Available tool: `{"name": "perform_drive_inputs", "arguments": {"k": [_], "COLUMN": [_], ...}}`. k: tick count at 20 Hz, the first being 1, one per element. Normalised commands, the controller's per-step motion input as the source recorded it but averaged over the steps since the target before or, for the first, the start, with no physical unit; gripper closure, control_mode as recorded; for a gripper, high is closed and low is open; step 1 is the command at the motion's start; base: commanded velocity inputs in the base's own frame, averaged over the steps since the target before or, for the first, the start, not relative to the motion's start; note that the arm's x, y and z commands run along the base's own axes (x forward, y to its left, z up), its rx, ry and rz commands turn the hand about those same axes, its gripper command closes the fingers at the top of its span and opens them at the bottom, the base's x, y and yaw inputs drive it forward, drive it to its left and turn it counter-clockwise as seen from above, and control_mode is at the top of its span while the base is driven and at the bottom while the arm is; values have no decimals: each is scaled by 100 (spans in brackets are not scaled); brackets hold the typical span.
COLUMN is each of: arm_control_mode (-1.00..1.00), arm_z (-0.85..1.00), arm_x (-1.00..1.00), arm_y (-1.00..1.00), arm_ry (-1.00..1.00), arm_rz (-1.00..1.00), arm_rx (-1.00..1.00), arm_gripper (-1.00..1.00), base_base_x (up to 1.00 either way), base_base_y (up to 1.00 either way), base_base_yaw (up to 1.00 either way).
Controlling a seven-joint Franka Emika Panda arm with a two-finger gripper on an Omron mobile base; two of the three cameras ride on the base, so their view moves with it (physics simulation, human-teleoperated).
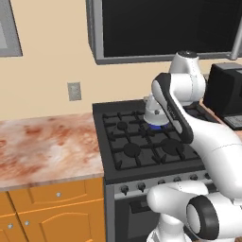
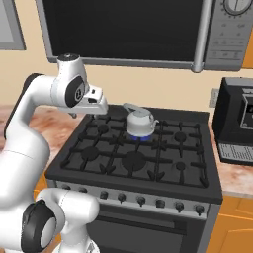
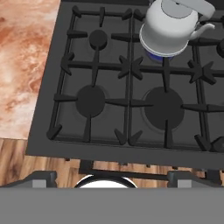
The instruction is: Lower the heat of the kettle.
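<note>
- Black gas stove (image 2: 133, 163) stands between marbled tabletop (image 1: 42, 146) stretches.
- Kettle (image 2: 140, 121) sits on the rear-centre burner over blue flame (image 3: 159, 56).
- Pincer (image 2: 99, 101) hangs above the stove's left side, touching nothing; finger spacing can't be told.

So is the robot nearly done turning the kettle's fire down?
Not yet. Done so far: little that shows. The kettle sits on a back burner of the stove with a blue flame under it. In hand: the arm is raised, looking down over the grates from above the stove's front edge. Left: reach a knob in the row on the stove front and turn it lower.
</note>
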Motion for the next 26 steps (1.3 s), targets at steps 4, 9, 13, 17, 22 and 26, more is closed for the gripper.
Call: {"name": "perform_drive_inputs", "arguments": {"k": [4,9,13,17,22,26], "arm_control_mode": [-100,-100,-100,-100,-100,-100], "arm_z": [-10,-20,-30,-36,-26,-9], "arm_x": [0,-3,-12,-20,-25,-29], "arm_y": [-82,-89,-82,-62,-28,-1], "arm_ry": [0,0,0,-1,-11,-16], "arm_rz": [0,0,0,7,22,22], "arm_rx": [8,8,6,2,0,-7], "arm_gripper": [-100,-100,-100,-100,-100,-100], "base_base_x": [0,0,0,0,0,0], "base_base_y": [0,0,0,0,0,0], "base_base_yaw": [0,0,0,0,0,0]}}
